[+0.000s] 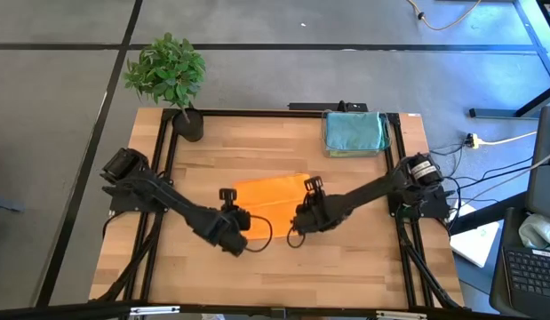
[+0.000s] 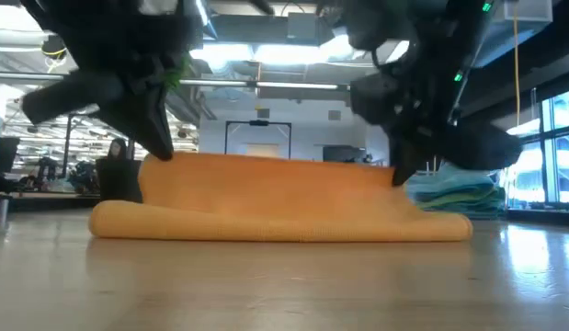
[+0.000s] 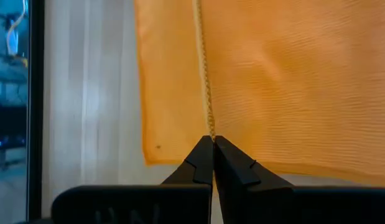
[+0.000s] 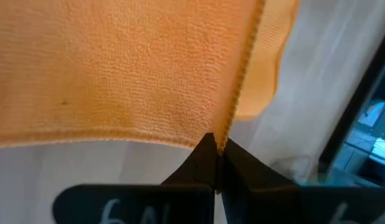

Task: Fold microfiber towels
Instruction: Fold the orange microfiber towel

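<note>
Low view: orange towel (image 2: 279, 198) on wooden table (image 2: 284, 285), bright ceiling lights

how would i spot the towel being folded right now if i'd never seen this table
Start at the wooden table and look to its middle, between the two dark arms. The orange towel lies there, with the left end effector and right end effector each shut on a corner. It is the only orange cloth; the other towels are a blue and teal stack at the far right corner.

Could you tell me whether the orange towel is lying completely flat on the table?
No, the low view shows the orange towel with one layer lifted upright between both grippers.
</note>
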Motion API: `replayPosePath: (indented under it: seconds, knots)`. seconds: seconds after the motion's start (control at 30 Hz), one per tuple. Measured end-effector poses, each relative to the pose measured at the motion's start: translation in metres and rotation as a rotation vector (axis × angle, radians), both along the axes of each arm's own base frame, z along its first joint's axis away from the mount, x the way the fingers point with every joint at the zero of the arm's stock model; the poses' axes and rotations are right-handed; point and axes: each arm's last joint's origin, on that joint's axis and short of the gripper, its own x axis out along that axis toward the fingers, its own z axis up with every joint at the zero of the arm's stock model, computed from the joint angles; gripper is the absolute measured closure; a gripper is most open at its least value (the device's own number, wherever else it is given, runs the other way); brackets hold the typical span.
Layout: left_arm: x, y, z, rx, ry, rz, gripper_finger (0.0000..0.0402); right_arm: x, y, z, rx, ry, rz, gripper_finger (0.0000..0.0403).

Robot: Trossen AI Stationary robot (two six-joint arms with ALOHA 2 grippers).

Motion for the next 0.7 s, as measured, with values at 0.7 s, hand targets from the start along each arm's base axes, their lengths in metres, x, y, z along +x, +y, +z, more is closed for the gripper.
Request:
replayPosePath:
  seconds: [0.7]
  knots:
    - [0.014,0.04,-0.001,0.096,-0.014,0.121,0.0401,0.015,-0.064,-0.008,0.008,-0.016,-0.111,0.0395]
